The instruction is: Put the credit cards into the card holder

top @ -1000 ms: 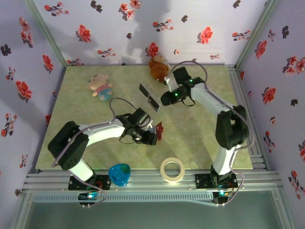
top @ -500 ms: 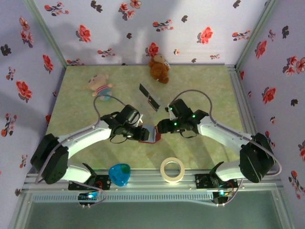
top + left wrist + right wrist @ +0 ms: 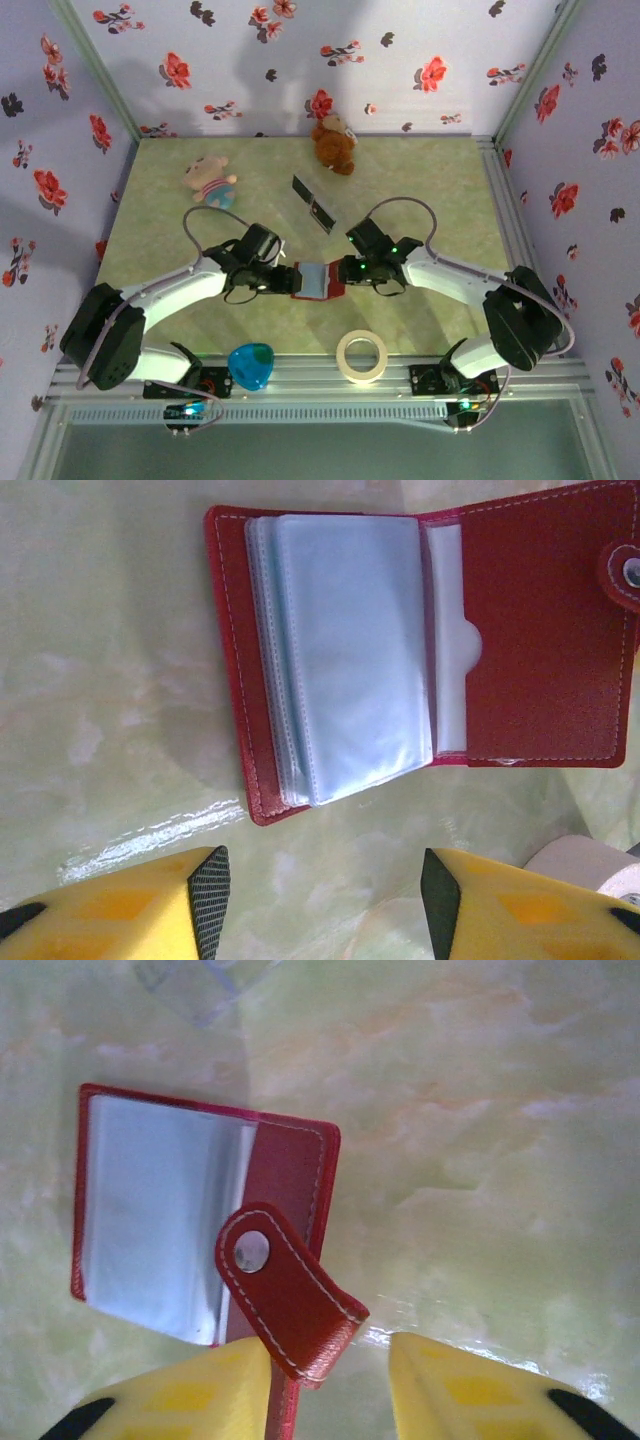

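Observation:
The card holder (image 3: 314, 280), a dark-red wallet, lies open on the table between my two grippers. Its pale blue sleeves (image 3: 350, 650) face up. My left gripper (image 3: 290, 281) stands open just short of the holder's left edge, with bare table between its fingers (image 3: 325, 890). My right gripper (image 3: 341, 274) is at the holder's right edge, its jaws apart. The snap strap (image 3: 285, 1290) curls up between them, against the left finger, with a gap to the other finger. Two dark credit cards (image 3: 313, 203) lie on the table behind the holder.
A roll of tape (image 3: 362, 355) and a blue heart-shaped object (image 3: 251, 365) sit at the near edge. A small doll (image 3: 210, 180) and a brown plush toy (image 3: 335, 143) lie at the back. Walls close in three sides.
The left gripper held the holder up on edge; it has laid it open on the table and let go. The right arm swung from the back down to the holder's right edge.

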